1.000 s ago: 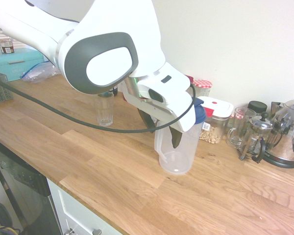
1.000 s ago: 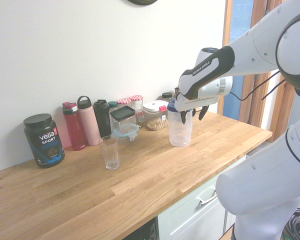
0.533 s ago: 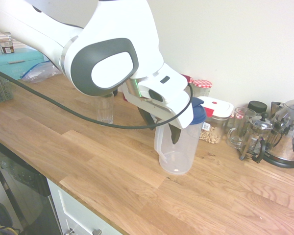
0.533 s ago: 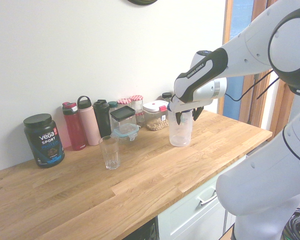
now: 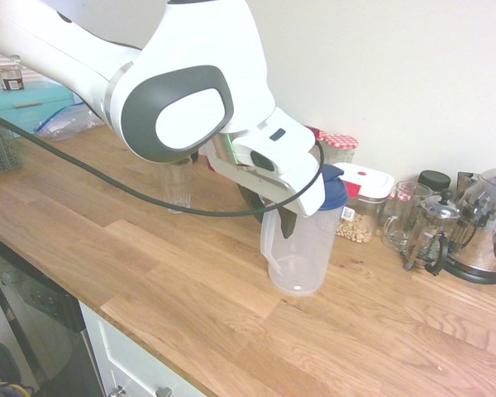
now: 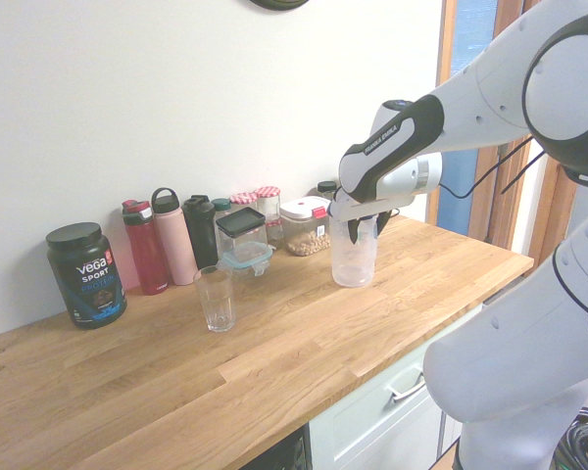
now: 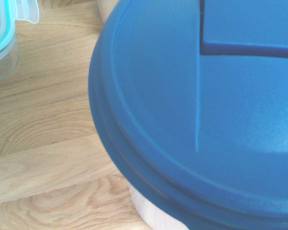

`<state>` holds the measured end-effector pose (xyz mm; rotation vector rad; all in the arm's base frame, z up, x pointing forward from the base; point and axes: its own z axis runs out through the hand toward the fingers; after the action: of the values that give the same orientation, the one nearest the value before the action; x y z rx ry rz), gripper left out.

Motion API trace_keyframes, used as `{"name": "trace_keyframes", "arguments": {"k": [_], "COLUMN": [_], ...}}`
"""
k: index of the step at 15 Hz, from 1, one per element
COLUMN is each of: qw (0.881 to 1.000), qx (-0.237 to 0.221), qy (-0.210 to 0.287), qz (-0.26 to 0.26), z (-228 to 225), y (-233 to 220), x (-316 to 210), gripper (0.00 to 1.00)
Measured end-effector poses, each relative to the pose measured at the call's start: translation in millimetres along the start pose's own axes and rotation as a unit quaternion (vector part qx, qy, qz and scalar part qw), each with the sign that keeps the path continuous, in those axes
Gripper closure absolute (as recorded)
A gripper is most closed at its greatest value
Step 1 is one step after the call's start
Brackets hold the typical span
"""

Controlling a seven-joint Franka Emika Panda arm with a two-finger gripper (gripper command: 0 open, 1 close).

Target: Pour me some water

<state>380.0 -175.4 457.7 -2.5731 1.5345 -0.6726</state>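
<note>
Where the oak-toned plank countertop (image 5: 190, 281) runs nearest to us, we see smooth, banded wood grain with white cabinet fronts (image 6: 392, 401) below its edge. Standing on it is the translucent plastic pitcher (image 5: 298, 252), a tapering cylinder with a side handle and a glossy blue lid (image 7: 201, 110) that fills most of the wrist view, where its raised rectangular tab is cut off at the frame's edge. We find the gripper (image 5: 274, 211) angled steeply downward over the pitcher's upper part, its dark fingers (image 5: 287, 222) straddling the side handle; the white hand housing hides the contact, so we cannot tell whether they stand clear or already pinch the pitcher. Behind the arm, the ribbed clear drinking glass (image 6: 215, 299) stands well apart from the pitcher, partly masked in the first exterior view. Along the wall we note a black tub (image 6: 86, 274), red, pink and dark bottles (image 6: 174, 235), lidded jars (image 6: 304, 225), a glass French press (image 5: 430, 231) and a polished metal kettle (image 5: 484, 223), cut off at the frame.
</note>
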Motion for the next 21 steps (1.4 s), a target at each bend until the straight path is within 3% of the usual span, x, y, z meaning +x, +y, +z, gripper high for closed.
{"name": "trace_keyframes", "arguments": {"k": [14,18,21], "qw": [1.0,0.999,0.992], "qx": [-0.005,0.009,0.028], "qy": [-0.005,-0.013,-0.041], "qz": [-0.006,-0.039,-0.115], "z": [-2.5,-55.6,-115.9], "y": [4.5,28.4,46.2], "x": [0.9,7.5,8.9], "gripper": [1.0,1.0,1.0]}}
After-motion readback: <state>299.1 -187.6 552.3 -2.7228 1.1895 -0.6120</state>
